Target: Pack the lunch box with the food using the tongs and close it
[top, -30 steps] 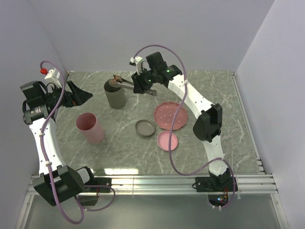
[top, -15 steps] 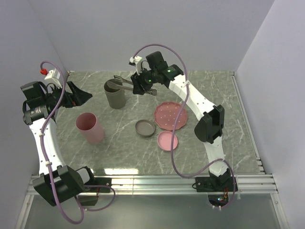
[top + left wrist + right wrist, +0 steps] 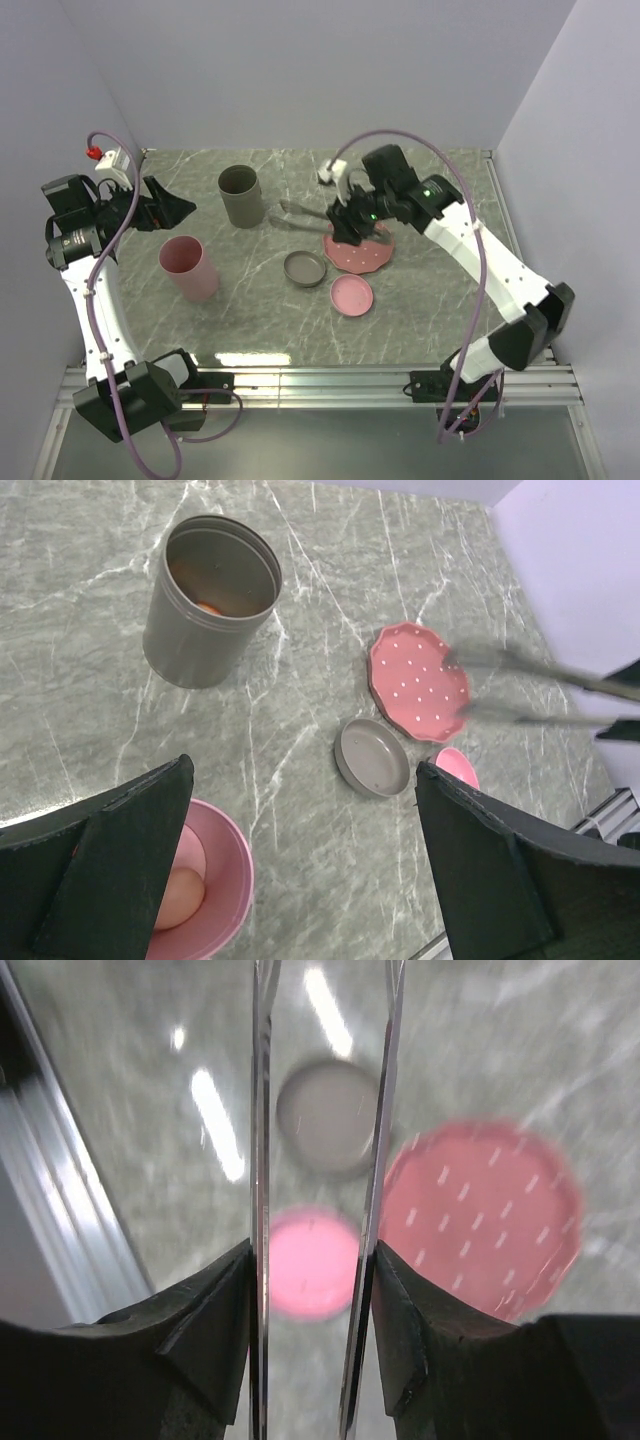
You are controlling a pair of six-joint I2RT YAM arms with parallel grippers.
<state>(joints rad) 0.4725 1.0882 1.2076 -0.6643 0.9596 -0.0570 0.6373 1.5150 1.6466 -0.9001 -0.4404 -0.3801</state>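
The right end effector (image 3: 348, 222) clamps the slim grey metal tongs (image 3: 305, 211) above the pink dotted plate's (image 3: 365, 255) back-left rim, with the tips over bare marble counter (image 3: 260, 310). The left end effector (image 3: 178, 207) gapes wide by the counter's back-left edge. Inside the pink cup (image 3: 195, 280) sits peach egg-shaped food (image 3: 178, 898).

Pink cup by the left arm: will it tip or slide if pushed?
The pink cup stands taller than wide, so a high push would probably tip it. Egg-shaped pieces inside may steady it. On the glossy table, a low push likely slides it.
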